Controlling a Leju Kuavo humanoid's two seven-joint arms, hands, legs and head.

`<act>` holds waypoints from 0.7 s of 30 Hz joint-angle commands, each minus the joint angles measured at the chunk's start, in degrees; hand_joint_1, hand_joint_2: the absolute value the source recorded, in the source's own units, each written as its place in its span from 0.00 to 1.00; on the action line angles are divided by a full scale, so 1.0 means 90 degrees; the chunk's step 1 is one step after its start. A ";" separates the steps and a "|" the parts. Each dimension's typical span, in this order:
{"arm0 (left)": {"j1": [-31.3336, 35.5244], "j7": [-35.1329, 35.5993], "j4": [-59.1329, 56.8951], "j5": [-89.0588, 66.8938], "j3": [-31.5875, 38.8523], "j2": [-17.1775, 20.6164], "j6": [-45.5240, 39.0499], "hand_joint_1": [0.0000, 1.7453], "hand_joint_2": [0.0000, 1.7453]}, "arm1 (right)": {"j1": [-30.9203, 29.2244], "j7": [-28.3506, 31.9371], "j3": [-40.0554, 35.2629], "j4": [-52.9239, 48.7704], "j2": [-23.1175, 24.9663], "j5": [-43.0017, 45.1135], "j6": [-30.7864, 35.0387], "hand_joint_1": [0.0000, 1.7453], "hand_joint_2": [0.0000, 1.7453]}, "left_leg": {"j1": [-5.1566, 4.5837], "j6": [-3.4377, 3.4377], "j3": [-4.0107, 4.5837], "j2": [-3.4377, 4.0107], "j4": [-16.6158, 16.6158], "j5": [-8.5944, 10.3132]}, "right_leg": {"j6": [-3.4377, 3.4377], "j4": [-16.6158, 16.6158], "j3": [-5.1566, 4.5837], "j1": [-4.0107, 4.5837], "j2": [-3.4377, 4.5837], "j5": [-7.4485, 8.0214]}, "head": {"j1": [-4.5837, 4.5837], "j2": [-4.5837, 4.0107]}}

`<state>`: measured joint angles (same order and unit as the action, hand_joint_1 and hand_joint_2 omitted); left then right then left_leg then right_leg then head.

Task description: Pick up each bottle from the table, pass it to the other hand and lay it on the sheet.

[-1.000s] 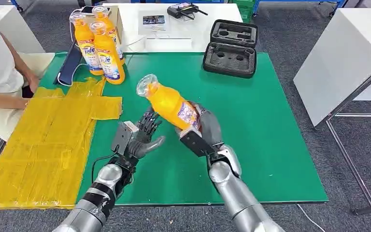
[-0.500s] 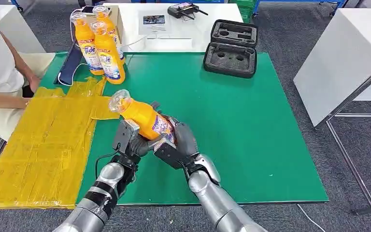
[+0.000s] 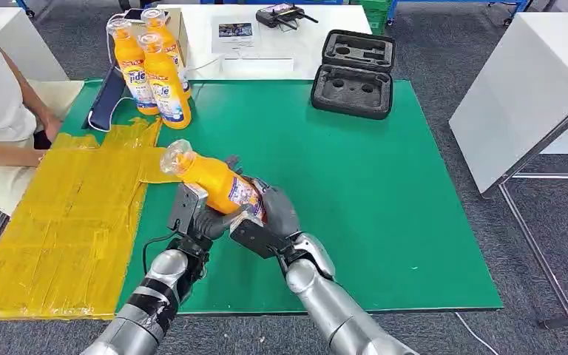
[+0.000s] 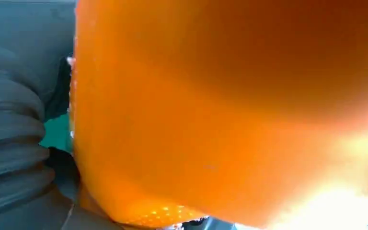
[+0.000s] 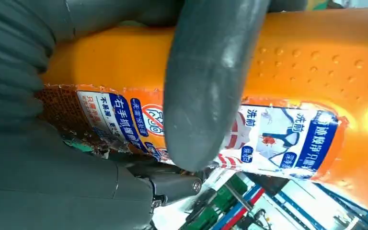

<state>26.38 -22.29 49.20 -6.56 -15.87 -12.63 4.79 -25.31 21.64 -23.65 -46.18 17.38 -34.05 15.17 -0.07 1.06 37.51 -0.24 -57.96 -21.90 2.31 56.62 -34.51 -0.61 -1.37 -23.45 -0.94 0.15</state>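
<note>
Orange bottle [image 3: 217,180] tilted, gripped by right robot hand [image 3: 272,213]

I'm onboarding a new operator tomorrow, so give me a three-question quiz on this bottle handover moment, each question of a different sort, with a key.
1. True or false: the orange bottle between the robot hands lies flat on the yellow sheet.
2. Multiple choice: how many other orange bottles stand at the far left of the green table? A) one B) three C) five
3. Fill in: the open black case sits at the table's far ____ corner.

Key:
1. False: it is held above the table, with the right robot hand gripping its base end and the left robot hand under it.
2. B
3. right
</note>
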 commanded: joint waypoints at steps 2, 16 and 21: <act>0.0356 0.0003 -0.0401 -0.0004 -0.0019 0.0088 -0.0024 0.00 1.00 | -0.0149 -0.0017 -0.0290 0.0631 -0.0258 -0.0067 0.0030 1.00 1.00 | 0.0004 -0.0006 -0.0026 -0.0003 0.0003 -0.0009 | -0.0006 -0.0008 0.0032 0.0003 0.0005 -0.0009 | 0.0000 0.0000; 0.0291 -0.0033 -0.0367 -0.0046 0.0017 0.0100 -0.0049 0.92 1.00 | -0.0089 -0.0026 -0.0202 0.0645 -0.0317 -0.0121 0.0050 1.00 1.00 | 0.0005 -0.0007 -0.0029 -0.0002 0.0003 -0.0012 | -0.0007 -0.0009 0.0034 0.0004 0.0006 -0.0011 | 0.0002 0.0000; 0.0262 -0.0066 -0.0348 -0.0091 -0.0015 0.0079 -0.0065 1.00 1.00 | -0.0104 -0.0037 -0.0210 0.0674 -0.0299 -0.0135 0.0014 1.00 1.00 | 0.0004 -0.0007 -0.0024 0.0002 0.0001 -0.0012 | -0.0007 -0.0006 0.0028 0.0003 0.0010 -0.0011 | 0.0002 0.0000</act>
<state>26.25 -22.91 49.20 -7.04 -14.88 -12.50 4.13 -25.15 21.29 -23.71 -43.85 15.76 -34.95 15.98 -0.07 1.06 37.55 -0.23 -57.96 -21.91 2.31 56.62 -34.53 -0.61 -1.37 -23.45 -0.92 0.15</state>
